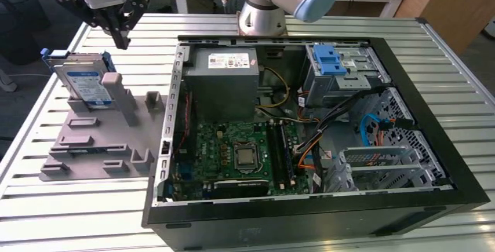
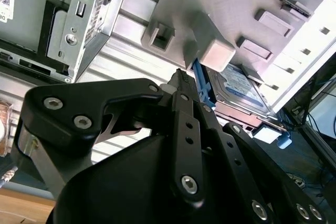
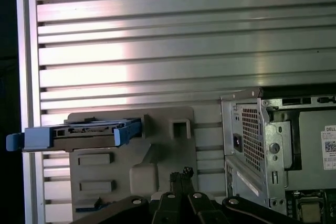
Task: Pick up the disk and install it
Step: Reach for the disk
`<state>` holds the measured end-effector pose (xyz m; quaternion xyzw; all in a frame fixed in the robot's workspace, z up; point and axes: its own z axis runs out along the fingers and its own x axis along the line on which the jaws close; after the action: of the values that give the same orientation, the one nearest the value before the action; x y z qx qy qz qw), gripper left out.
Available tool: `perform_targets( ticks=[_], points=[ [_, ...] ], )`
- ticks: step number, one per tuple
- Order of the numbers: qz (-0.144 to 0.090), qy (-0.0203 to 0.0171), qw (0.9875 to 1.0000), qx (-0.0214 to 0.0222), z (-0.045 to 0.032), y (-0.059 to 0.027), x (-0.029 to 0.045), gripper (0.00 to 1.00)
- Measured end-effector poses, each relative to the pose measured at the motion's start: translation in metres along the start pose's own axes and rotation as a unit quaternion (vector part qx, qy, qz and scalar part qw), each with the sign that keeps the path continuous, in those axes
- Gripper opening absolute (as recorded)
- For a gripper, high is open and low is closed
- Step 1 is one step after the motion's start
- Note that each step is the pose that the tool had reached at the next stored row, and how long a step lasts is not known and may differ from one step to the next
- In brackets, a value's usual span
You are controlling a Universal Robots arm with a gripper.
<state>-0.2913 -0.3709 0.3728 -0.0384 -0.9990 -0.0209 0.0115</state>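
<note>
Disk (image 1: 75,66), blue-banded label (image 1: 87,88), stands in fixture (image 1: 91,148) near pincer (image 1: 122,44).

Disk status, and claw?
Claw shut, empty, hanging above and apart from disk. Disk on edge in grey holder, untouched. Holder's post stands beside it.

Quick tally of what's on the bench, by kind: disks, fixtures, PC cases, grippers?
Disk: 1
Fixture: 1
PC case: 1
Gripper: 1
Total: 4
</note>
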Motion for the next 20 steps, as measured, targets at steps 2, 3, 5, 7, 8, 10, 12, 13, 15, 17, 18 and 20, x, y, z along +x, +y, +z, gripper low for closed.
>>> perform_targets(
  ticks=[2, 3, 5, 7, 8, 10, 12, 13, 15, 17, 18, 20],
  points=[
    [0.000, 0.0001, 1.0000, 0.0000, 0.0005, 0.0007, 0.0022, 0.11],
    [0.000, 0.0001, 1.0000, 0.0000, 0.0007, 0.0011, 0.0033, 0.11],
    [0.000, 0.0002, 1.0000, 0.0001, 0.0012, 0.0018, 0.0054, 0.11],
    [0.000, 0.0003, 1.0000, 0.0001, 0.0016, 0.0025, 0.0077, 0.11],
    [0.000, 0.0003, 1.0000, 0.0001, 0.0018, 0.0028, 0.0088, 0.11],
    [0.000, 0.0003, 1.0000, 0.0000, 0.0024, 0.0033, 0.0111, 0.11],
    [0.000, 0.0004, 1.0000, 0.0001, 0.0028, 0.0038, 0.0134, 0.11],
    [0.000, 0.0004, 1.0000, 0.0001, 0.0031, 0.0039, 0.0145, 0.11],
    [0.000, 0.0004, 1.0000, 0.0001, 0.0036, 0.0042, 0.0169, 0.11],
    [0.000, 0.0005, 1.0000, 0.0001, 0.0040, 0.0045, 0.0195, 0.11],
    [0.000, 0.0005, 1.0000, 0.0001, 0.0042, 0.0047, 0.0209, 0.11],
    [0.000, 0.0005, 1.0000, 0.0001, 0.0047, 0.0052, 0.0239, 0.11]
  ],
)
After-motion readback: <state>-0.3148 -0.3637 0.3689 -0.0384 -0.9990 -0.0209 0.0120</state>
